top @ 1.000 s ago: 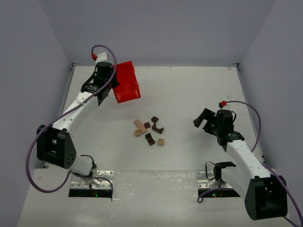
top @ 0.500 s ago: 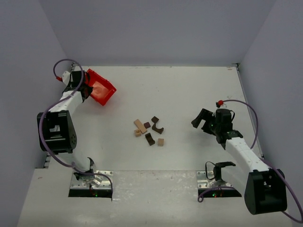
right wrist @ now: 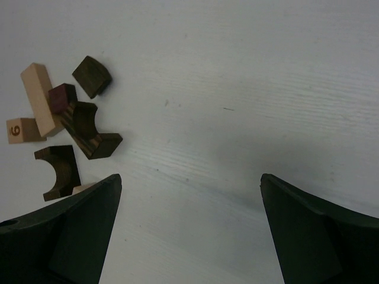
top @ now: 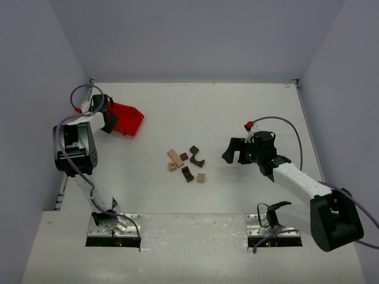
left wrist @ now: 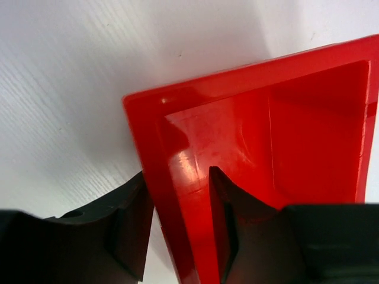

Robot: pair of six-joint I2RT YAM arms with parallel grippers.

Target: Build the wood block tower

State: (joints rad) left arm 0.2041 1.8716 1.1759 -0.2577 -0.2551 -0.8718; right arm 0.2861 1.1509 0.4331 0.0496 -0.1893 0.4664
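Observation:
Several small wooden blocks (top: 186,164), tan and dark brown, lie loose in a cluster at the table's middle. The right wrist view shows them at its left edge: a long tan block (right wrist: 40,97), a dark cube (right wrist: 92,76) and a dark arch (right wrist: 89,129). My right gripper (top: 233,152) hovers to the right of the cluster, open wide with only bare table between its fingers (right wrist: 189,177). My left gripper (top: 109,121) is at the far left. Its jaws straddle one wall of the red bin (left wrist: 284,118), open, with a gap showing beside the wall (left wrist: 177,171).
The red bin (top: 126,119) sits on the table near the back left corner, beside the left wall. Grey walls close the table on three sides. Both arm bases stand at the near edge.
The left arm swung the red bin from a raised tilt leftward and down onto the table, then its jaws widened. The right gripper moved left toward the blocks.

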